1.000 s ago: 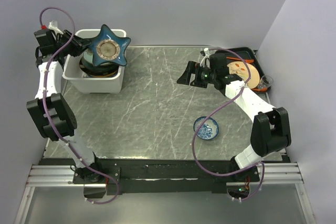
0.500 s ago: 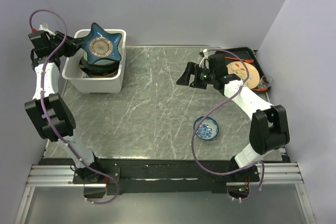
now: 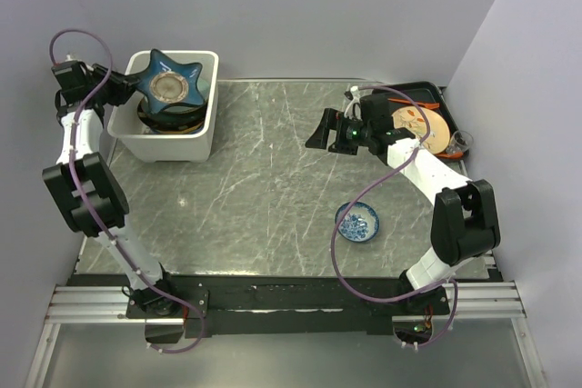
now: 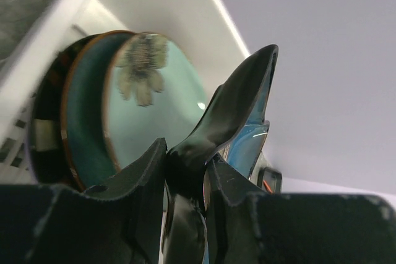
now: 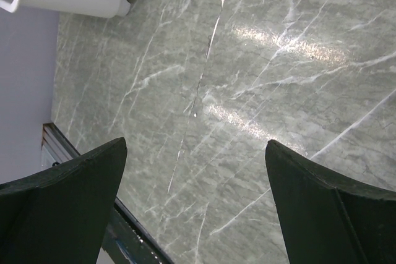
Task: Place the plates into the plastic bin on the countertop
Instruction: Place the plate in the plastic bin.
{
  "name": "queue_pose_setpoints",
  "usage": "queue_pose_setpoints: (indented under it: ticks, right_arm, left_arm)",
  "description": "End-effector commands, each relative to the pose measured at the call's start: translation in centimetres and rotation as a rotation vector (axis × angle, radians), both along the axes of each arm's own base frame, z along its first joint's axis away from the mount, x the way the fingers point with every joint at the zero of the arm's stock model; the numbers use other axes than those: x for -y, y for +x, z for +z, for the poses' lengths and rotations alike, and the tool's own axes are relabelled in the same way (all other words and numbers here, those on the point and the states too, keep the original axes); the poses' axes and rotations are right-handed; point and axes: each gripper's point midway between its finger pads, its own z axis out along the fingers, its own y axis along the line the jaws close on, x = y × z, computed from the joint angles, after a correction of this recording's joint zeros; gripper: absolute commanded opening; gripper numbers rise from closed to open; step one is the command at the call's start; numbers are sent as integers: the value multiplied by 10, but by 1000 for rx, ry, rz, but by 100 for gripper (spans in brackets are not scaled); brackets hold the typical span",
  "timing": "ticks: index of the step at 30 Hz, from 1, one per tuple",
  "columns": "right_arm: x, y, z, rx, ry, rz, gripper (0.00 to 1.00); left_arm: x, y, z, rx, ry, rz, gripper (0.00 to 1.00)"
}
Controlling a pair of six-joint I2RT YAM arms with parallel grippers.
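Over the last second the dark teal star-shaped plate [image 3: 173,86] has shifted left and down. A second ago its points overhung the right rim of the white plastic bin [image 3: 164,147]; now it sits inside the bin's outline, over the stack already there. The left arm has drawn back toward the wall to carry it in.

The left pincer [image 3: 123,88] is pinching one point of the star plate, and the left wrist view shows its fingers [image 4: 148,165] pressed on either side of the glossy rim. In that view the plate [image 4: 247,97] is tilted and seems held clear of the pale green floral plate [image 4: 154,103], which lies on a teal plate [image 4: 83,122] against the bin wall [image 4: 154,4]. It seems not to be resting on the stack yet.

The carry therefore looks all but finished. What is probably left is to lower the plate, level it and let go.

The right pincer [image 3: 318,134] has not moved. It hangs over the middle of the bench [image 3: 273,179] with its jaws spread wide and nothing between them, only marble beneath [image 5: 247,60]. A small blue-and-white dish [image 3: 357,222] sits on the bench, and a tan plate [image 3: 418,124] sits on the black tray [image 3: 427,93]. No other plate is visible outside the bin.
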Motion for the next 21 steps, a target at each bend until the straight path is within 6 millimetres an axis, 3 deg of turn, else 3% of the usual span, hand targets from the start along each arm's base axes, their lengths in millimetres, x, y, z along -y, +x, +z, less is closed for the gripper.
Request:
queue_pose_setpoints:
  ticks: [1, 12, 21]
  right_arm:
    - [2, 6, 3, 33, -1, 3, 100]
    - [2, 5, 1, 26, -7, 5, 100]
    - [0, 4, -2, 15, -3, 13, 100]
  left_arm:
    - [-5, 15, 49, 148, -11, 0, 1]
    - [-4, 17, 17, 102, -34, 5, 1]
    - [2, 3, -12, 41, -53, 0, 16]
